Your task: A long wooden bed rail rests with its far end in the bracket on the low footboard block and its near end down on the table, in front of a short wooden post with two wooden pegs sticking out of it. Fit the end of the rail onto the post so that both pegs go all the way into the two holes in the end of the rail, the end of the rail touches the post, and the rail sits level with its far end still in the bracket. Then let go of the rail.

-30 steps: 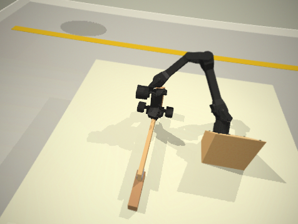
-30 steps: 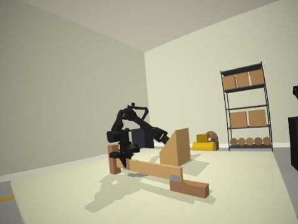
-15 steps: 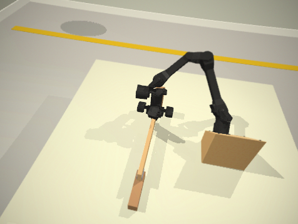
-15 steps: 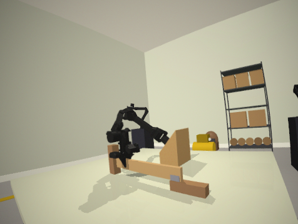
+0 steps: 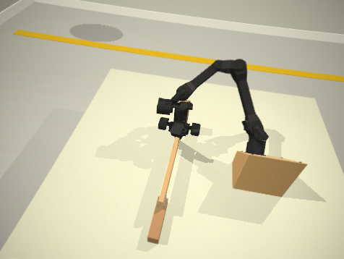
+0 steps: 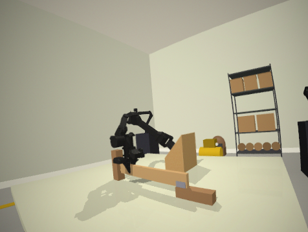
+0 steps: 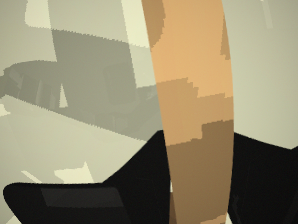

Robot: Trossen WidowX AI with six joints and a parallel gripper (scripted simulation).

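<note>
The long light wooden rail (image 5: 169, 168) (image 6: 155, 174) (image 7: 195, 65) stands on edge, held off the table near the post. Its far end sits in the grey bracket (image 6: 180, 185) on the low brown footboard block (image 5: 157, 226) (image 6: 198, 195). My gripper (image 5: 177, 137) (image 6: 129, 169) (image 7: 183, 134) is shut on the rail close to its near end. The short post (image 6: 116, 165) stands upright just behind the gripper. In the exterior view the rail's near end appears at the post's face; whether it touches cannot be told. The pegs and holes are hidden.
My arm (image 5: 246, 94) reaches over from a large wooden wedge-shaped base (image 5: 267, 175) (image 6: 189, 152) to the right of the rail. A shelf rack (image 6: 255, 111) and a yellow object (image 6: 210, 151) stand far in the background.
</note>
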